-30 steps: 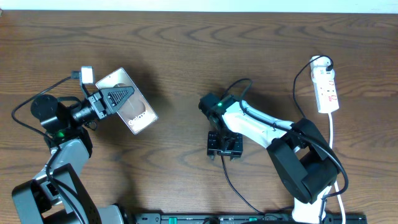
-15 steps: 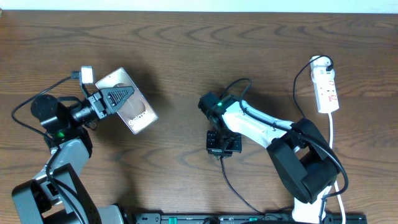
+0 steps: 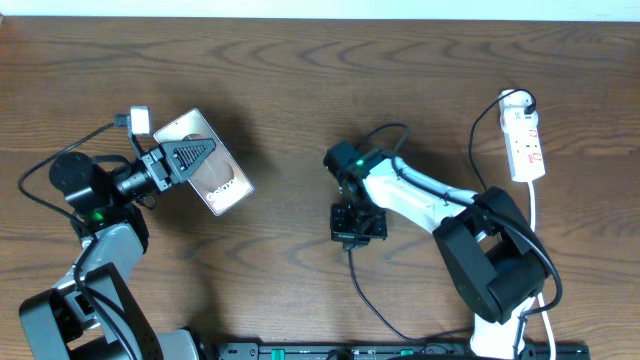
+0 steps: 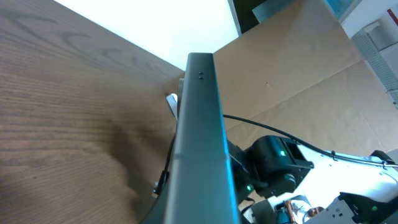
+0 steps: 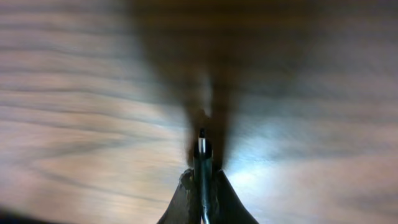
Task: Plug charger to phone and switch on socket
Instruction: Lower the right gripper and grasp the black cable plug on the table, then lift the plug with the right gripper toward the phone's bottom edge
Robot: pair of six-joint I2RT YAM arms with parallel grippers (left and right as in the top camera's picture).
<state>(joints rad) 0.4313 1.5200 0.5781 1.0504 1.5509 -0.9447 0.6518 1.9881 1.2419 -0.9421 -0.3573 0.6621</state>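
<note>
The phone (image 3: 226,184), a flat slab with a pale round patch and white lettering, is held tilted off the table at the left, my left gripper (image 3: 206,150) shut on it. In the left wrist view only its grey edge (image 4: 200,137) shows, running up the frame. My right gripper (image 3: 353,236) points down at mid-table, shut on the charger's plug end. The thin black charger cable (image 3: 364,292) trails toward the front edge. In the right wrist view the plug tip (image 5: 201,144) sticks out between the closed fingers (image 5: 186,199). The white socket (image 3: 524,140) lies at the far right.
The socket's white cord (image 3: 536,225) runs down the right side past the right arm's base (image 3: 490,270). Thicker black arm cables loop near each arm. A black rail (image 3: 400,350) lines the front edge.
My right gripper has closed on the charger's plug end and shifted slightly up and left. The left gripper and phone have not moved.
</note>
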